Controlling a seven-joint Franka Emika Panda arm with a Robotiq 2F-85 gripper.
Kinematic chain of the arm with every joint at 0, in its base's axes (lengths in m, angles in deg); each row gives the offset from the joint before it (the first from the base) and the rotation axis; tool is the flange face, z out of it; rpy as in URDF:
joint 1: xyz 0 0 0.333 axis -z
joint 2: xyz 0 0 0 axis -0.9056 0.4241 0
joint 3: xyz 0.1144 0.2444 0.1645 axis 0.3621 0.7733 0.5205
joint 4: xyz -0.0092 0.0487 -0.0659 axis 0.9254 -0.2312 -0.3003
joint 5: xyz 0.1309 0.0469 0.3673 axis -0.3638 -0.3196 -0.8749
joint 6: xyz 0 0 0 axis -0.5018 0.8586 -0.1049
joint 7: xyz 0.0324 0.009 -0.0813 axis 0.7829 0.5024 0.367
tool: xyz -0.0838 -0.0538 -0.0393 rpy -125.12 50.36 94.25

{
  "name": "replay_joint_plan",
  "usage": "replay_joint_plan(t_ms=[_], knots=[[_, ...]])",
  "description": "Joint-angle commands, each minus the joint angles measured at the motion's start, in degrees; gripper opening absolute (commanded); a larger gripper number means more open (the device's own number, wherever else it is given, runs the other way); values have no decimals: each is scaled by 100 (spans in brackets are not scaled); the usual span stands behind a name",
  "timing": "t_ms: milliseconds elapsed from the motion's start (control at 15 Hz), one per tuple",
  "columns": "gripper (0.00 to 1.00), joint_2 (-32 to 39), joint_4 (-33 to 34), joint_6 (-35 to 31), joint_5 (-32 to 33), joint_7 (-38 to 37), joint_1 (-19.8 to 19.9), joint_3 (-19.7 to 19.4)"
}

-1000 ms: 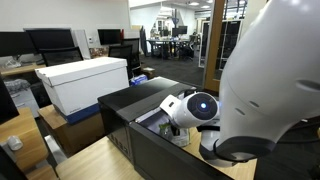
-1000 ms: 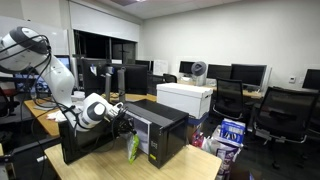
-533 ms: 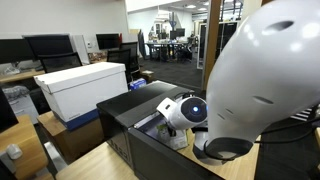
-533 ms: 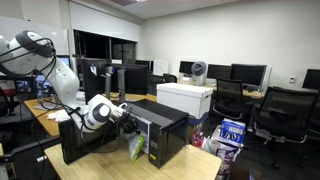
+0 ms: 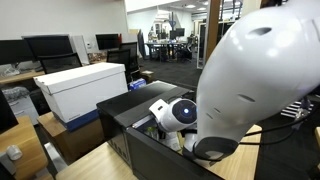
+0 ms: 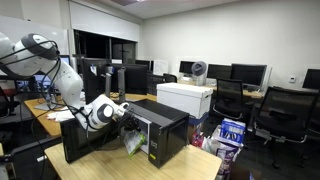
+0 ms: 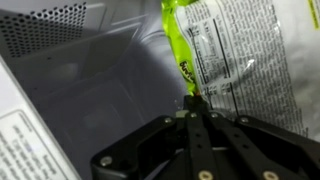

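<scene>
Arm wrist has slid sideways along the black box-shaped microwave [image 5: 128, 104] since a second ago, and the bag hangs a bit higher and more tilted. Robotiq gripper [image 7: 192, 100] is clamped shut on the top edge of the green-and-silver foil snack bag [image 7: 235, 55], fingertips pinched together on the green seam. Bag hangs just below the gripper at the microwave's open front [image 6: 131, 143]. Grey cavity wall with perforated vent [image 7: 50, 25] sits right behind the gripper. White rectangular cardboard box [image 6: 186, 97] is well apart, beyond the microwave. Microwave is on a light wooden table [image 6: 190, 160].
</scene>
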Motion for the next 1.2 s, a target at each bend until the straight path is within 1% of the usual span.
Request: replay_joint_plan(t_ms=[0,133,333,533,667,733,867,1133], knots=[[32,-104,228,-74,176,45,378,178],[48,-108,390,-46,194,58,574,278],[66,-215,281,-46,328,151,819,451],[87,-636,-291,-43,861,369,1211,802],[98,-950,-693,-17,1218,473,1536,1027],[100,-1124,-860,-14,1357,514,1701,1127],[100,-1452,-1197,0,1547,583,1973,1251],[100,-2184,-1979,0,1713,726,2323,1396]])
